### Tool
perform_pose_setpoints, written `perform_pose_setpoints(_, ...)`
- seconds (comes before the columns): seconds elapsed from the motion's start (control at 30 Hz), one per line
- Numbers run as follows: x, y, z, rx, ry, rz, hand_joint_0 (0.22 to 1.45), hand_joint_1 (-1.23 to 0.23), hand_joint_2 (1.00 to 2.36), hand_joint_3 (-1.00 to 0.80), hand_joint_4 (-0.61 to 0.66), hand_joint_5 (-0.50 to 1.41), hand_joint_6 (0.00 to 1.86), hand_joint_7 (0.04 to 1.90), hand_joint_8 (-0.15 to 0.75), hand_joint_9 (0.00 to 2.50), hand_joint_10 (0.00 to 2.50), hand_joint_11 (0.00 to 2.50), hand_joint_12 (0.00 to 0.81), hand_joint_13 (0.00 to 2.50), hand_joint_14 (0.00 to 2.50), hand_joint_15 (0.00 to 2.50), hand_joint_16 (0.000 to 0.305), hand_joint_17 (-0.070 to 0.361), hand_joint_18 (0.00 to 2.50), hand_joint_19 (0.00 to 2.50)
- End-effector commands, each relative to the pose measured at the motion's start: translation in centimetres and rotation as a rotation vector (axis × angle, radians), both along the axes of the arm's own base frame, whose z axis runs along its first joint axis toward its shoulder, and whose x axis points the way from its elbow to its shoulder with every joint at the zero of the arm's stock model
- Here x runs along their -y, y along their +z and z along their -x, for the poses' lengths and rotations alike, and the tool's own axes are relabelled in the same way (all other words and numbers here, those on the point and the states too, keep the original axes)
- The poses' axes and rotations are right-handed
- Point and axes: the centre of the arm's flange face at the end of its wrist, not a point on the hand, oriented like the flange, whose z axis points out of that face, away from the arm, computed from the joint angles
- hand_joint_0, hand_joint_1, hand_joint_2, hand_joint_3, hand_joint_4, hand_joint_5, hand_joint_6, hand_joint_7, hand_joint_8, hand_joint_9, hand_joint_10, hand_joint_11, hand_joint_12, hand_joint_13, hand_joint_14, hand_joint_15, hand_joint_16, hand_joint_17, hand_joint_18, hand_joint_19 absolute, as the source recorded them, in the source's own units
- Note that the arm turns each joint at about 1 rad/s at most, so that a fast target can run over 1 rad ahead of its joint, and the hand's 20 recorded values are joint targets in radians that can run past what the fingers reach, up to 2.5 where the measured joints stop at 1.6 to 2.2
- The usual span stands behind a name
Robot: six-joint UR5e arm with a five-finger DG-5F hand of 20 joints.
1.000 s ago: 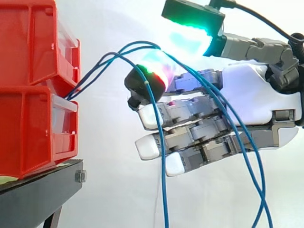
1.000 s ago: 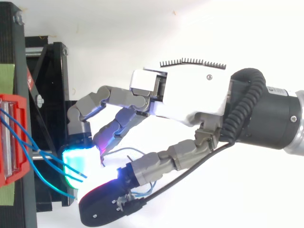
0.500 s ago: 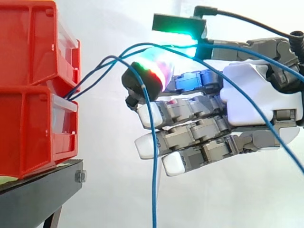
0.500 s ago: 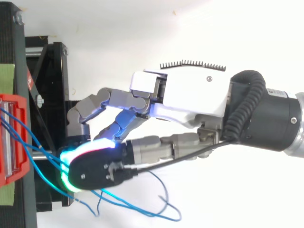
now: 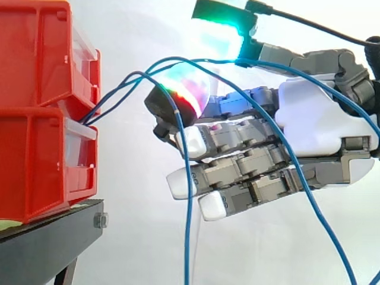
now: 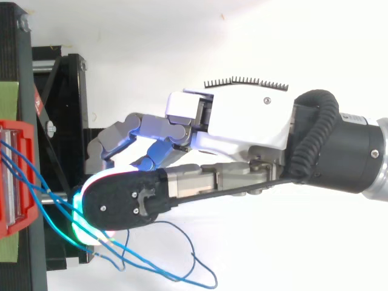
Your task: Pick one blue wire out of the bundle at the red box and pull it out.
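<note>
Several blue wires [image 5: 127, 80] come out between the two stacked red bins [image 5: 41, 119] and arch right over my hand [image 5: 320, 119]. In the top view the wires [image 6: 36, 182] leave the red bin [image 6: 11, 182] at the left edge and trail below the hand [image 6: 242, 121] in a loose loop. My thumb pad [image 5: 219, 35] glows green and cyan just above a curled finger's pad [image 5: 187, 92], which glows red and green. One blue wire runs between these two pads. Other wires drape over the straighter lower fingers [image 5: 237, 172] and hang down.
The bins stand on a black stand [image 5: 47, 237] at the left, with its frame [image 6: 66, 91] under the hand's fingertips in the top view. A white curtain lies behind. Open space lies right of the bins and below the hand.
The thumb has swung from beside the hand to over the glowing fingertip, closing on a blue wire. The hanging wire loop has shifted. The hand itself has barely moved.
</note>
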Motion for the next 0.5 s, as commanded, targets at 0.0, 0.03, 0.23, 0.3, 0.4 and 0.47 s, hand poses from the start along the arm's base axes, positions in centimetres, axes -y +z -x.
perform_pose_setpoints(0.0, 0.01, -0.07, 0.03, -0.002, 0.0, 0.0, 0.5, -0.3, 1.0, -0.49, 0.11, -0.14, 0.82, 0.96, 0.337, 0.94, 0.01, 0.33, 0.438, 0.72, 0.01, 0.36, 0.064, 0.144, 0.55, 0.48)
perform_pose_setpoints(0.03, 0.01, -0.01, 0.02, -0.002, 0.0, 0.0, 0.5, -0.29, 1.0, -0.5, 0.12, -0.14, 0.81, 0.97, 0.335, 0.94, 0.01, 0.33, 0.437, 0.72, 0.01, 0.36, 0.064, 0.144, 0.56, 0.48)
perform_pose_setpoints(0.23, 0.01, -0.01, 0.02, -0.002, 0.0, 0.0, 0.52, -0.22, 1.0, -0.5, 0.15, -0.08, 0.74, 1.09, 0.343, 0.98, 0.01, 0.33, 0.429, 0.73, 0.01, 0.36, 0.062, 0.14, 0.57, 0.47)
perform_pose_setpoints(0.3, 0.01, -0.01, 0.02, -0.002, 0.0, 0.0, 0.5, -0.23, 1.0, -0.5, 0.16, -0.08, 0.74, 1.09, 0.35, 0.99, 0.01, 0.33, 0.431, 0.74, 0.01, 0.36, 0.063, 0.142, 0.58, 0.47)
perform_pose_setpoints(0.4, 0.01, -0.01, 0.02, -0.002, 0.0, 0.0, 0.45, -0.31, 1.0, -0.5, 0.18, -0.07, 0.75, 1.07, 0.369, 1.0, 0.01, 0.33, 0.455, 0.76, 0.01, 0.36, 0.067, 0.152, 0.62, 0.45)
perform_pose_setpoints(0.47, 0.01, -0.01, 0.02, -0.002, 0.0, 0.0, 0.42, -0.4, 1.0, -0.5, 0.16, -0.07, 0.78, 1.03, 0.378, 1.0, 0.01, 0.33, 0.47, 0.76, 0.01, 0.36, 0.07, 0.158, 0.64, 0.42)
